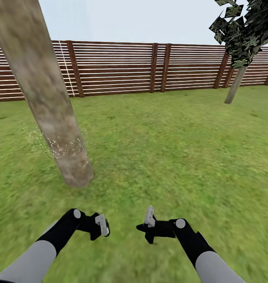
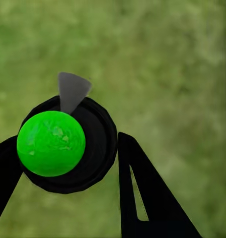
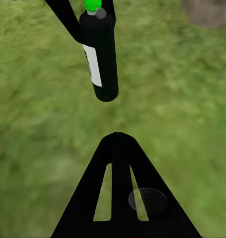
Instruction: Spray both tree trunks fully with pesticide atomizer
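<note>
A thick, pale, mottled tree trunk (image 1: pixel 51 110) leans across the left of the head view, and white speckles dot its lower part. Its base (image 3: pixel 209 12) shows in the right wrist view. My left gripper (image 1: pixel 99 228) hangs low over the grass, right of the trunk's foot, shut on the pesticide atomizer (image 2: pixel 63 148). The atomizer is a black bottle (image 3: pixel 100 54) with a white label and a bright green top. My right gripper (image 1: pixel 148 226) is beside it, shut and empty (image 3: pixel 117 135). A second tree (image 1: pixel 236 84) with a pale trunk and patchy dark leaves stands far right.
Green lawn (image 1: pixel 169 149) spreads all around. A brown horizontal-slat wooden fence (image 1: pixel 149 68) closes off the back. Open grass lies between the near trunk and the far tree.
</note>
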Motion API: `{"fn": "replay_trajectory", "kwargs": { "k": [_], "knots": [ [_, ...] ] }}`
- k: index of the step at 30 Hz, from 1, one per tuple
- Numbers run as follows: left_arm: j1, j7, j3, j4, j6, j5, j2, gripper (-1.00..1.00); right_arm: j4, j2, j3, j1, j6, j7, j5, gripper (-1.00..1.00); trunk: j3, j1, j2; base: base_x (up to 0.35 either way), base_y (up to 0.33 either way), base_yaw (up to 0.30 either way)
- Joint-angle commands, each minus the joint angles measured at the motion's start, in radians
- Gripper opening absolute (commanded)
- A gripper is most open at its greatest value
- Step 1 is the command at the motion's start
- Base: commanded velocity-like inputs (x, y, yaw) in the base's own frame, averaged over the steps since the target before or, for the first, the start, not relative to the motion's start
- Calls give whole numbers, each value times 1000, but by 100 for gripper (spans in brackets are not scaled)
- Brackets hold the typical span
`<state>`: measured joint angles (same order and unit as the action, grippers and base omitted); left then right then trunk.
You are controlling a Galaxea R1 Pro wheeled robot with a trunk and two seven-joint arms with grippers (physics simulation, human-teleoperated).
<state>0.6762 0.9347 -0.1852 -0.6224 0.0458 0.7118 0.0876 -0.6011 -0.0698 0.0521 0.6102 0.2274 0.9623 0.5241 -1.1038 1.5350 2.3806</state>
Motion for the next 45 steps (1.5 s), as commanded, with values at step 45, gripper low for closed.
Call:
{"fn": "replay_trajectory", "kwargs": {
  "k": [45],
  "knots": [
    [-9, 180, -20, -84, 91, 87, -133, -100, -74, -48, 10, 3, -63, 13, 10, -100, -1, 0, 0, 0, 0, 0]
  ]
}}
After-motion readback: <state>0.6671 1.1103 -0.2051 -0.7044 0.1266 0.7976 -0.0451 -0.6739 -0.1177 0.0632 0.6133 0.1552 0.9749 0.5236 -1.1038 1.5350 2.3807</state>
